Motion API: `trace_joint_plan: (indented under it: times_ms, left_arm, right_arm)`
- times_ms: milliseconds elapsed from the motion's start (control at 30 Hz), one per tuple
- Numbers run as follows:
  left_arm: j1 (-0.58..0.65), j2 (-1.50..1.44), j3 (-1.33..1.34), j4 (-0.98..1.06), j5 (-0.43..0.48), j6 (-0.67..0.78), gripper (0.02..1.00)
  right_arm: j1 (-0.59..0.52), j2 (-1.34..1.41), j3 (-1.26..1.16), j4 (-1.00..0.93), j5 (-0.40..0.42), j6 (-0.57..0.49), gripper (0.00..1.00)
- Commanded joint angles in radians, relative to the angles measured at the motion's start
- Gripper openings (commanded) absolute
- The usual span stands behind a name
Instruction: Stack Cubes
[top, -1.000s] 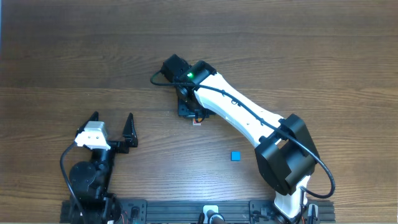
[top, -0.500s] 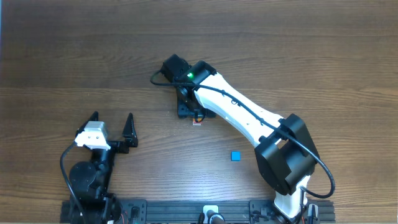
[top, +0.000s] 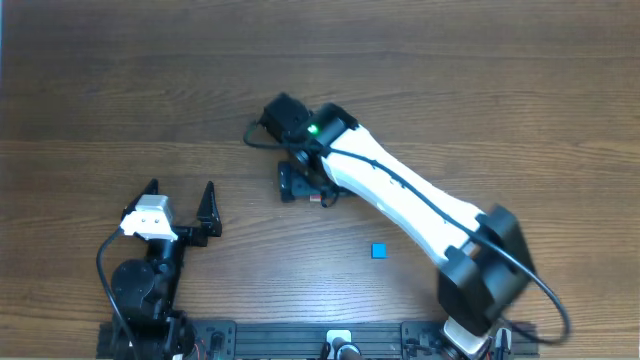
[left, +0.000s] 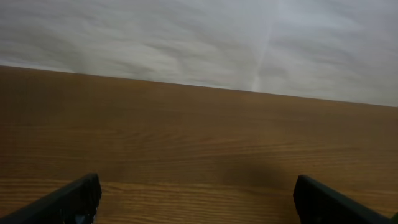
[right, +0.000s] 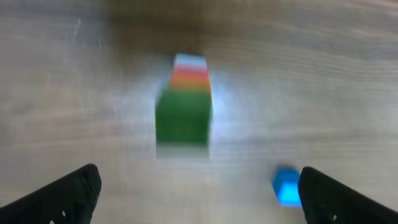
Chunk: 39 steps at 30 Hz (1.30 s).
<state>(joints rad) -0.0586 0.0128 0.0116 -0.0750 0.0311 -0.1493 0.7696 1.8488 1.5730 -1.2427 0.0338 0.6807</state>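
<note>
Blue cube (right: 286, 185) lies loose on the table (top: 500, 80), alone, not yet stacked. In the top view the blue cube (top: 378, 250) sits between the right arm's base and the middle of the table.

Stack (right: 182, 115) stands near it but apart from it: green cube (right: 182, 118) on top, an orange one under that, and what looks like a pale one at the bottom. It is blurred, so the count is a guess. The stack looks upright.

Right gripper (right: 199, 190) hangs above the stack with its fingers spread wide and nothing between them. In the top view the right gripper (top: 300, 183) is over mid-table.

Key relation: the blue cube lies off to one side of the stack, on the side toward the right arm's base. The next pick probably means drawing the right gripper back toward its base and down. A cube has no long axis, so any square approach to its faces should do. Its edges look roughly in line with the wood grain.

The right arm is clearly nearer. Left gripper (top: 180, 187) sits near its own base, well apart from both cubes, fingers wide apart and empty. The left gripper (left: 196, 196) faces bare table and a wall.

Risk: the blue cube is small, so a pinch off centre could push it away.
</note>
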Motion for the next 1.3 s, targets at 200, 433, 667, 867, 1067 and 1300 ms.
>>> trace_joint_plan:
  times_ms: [200, 433, 667, 867, 1067, 1300]
  left_arm:
    - [0.006, -0.006, -0.006, -0.001, 0.013, 0.015, 1.000]
    - [0.006, -0.006, -0.006, -0.001, 0.013, 0.015, 1.000]
    - [0.006, -0.006, -0.006, -0.001, 0.013, 0.015, 1.000]
    - [0.006, -0.006, -0.006, -0.001, 0.013, 0.015, 1.000]
    - [0.006, -0.006, -0.006, -0.001, 0.013, 0.015, 1.000]
    - [0.006, -0.006, -0.006, -0.001, 0.013, 0.015, 1.000]
  right_arm:
    - [0.030, -0.384, -0.420, 0.021, 0.034, 0.082, 0.993]
    - [-0.025, -0.542, -0.774, 0.216, -0.015, 0.133, 0.993]
    - [-0.045, -0.540, -0.935, 0.452, -0.064, 0.054, 0.993]
    - [-0.067, -0.539, -0.961, 0.511, -0.062, 0.016, 0.993]
    - [-0.087, -0.503, -0.962, 0.542, -0.038, -0.026, 0.993]
    - [-0.123, -0.419, -0.955, 0.582, -0.025, -0.055, 0.993]
